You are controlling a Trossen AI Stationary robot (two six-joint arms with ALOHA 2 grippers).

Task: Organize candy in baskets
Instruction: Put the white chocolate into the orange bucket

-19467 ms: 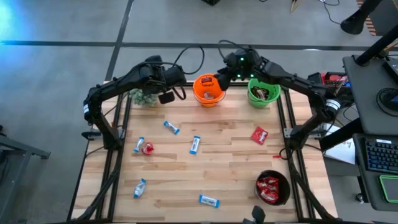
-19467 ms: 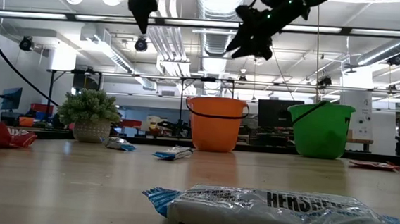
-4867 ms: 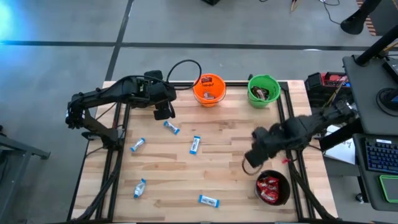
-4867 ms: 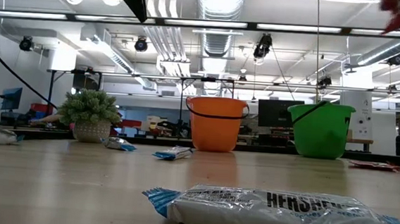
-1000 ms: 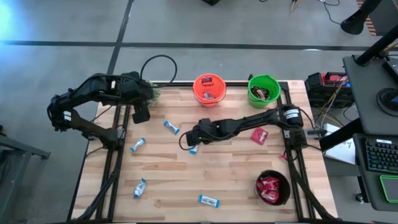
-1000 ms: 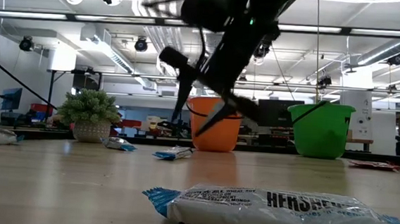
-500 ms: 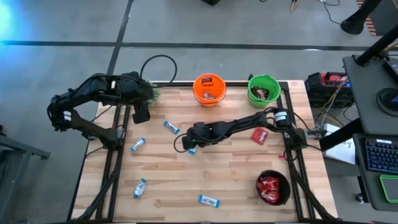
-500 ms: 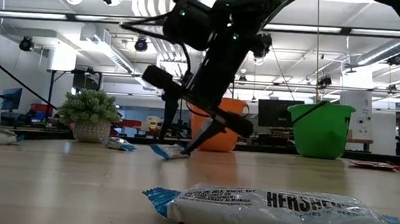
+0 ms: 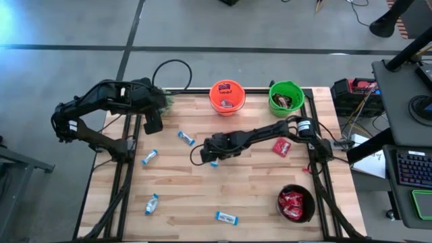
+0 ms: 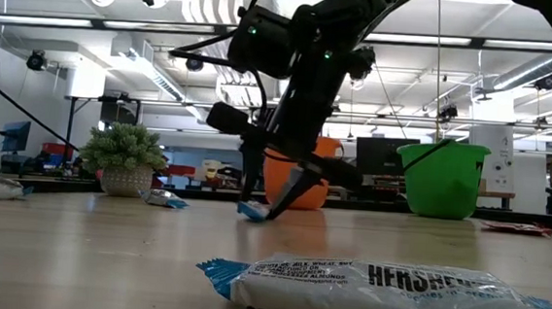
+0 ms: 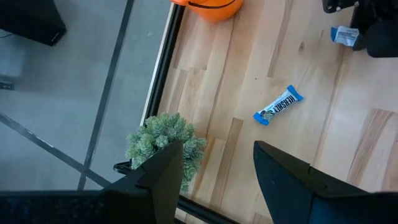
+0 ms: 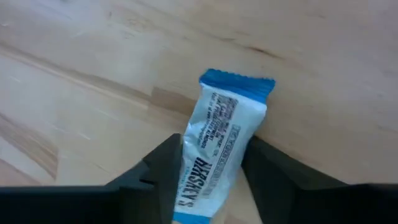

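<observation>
Down on the wood now, my right gripper (image 9: 213, 160) has dropped from above the blue-and-white bar (image 12: 217, 149) to straddle it mid-table, fingers (image 12: 163, 171) closing against both sides, so a lift toward the orange basket (image 9: 227, 97) looks next. My left gripper (image 9: 153, 123) waits, fingers apart, by the potted plant (image 11: 163, 138). More bars lie across the plank table (image 9: 256, 196); a lit workshop shows behind.

Overhead, table-level and 2 wrist cameras share table (image 9: 256, 182).
</observation>
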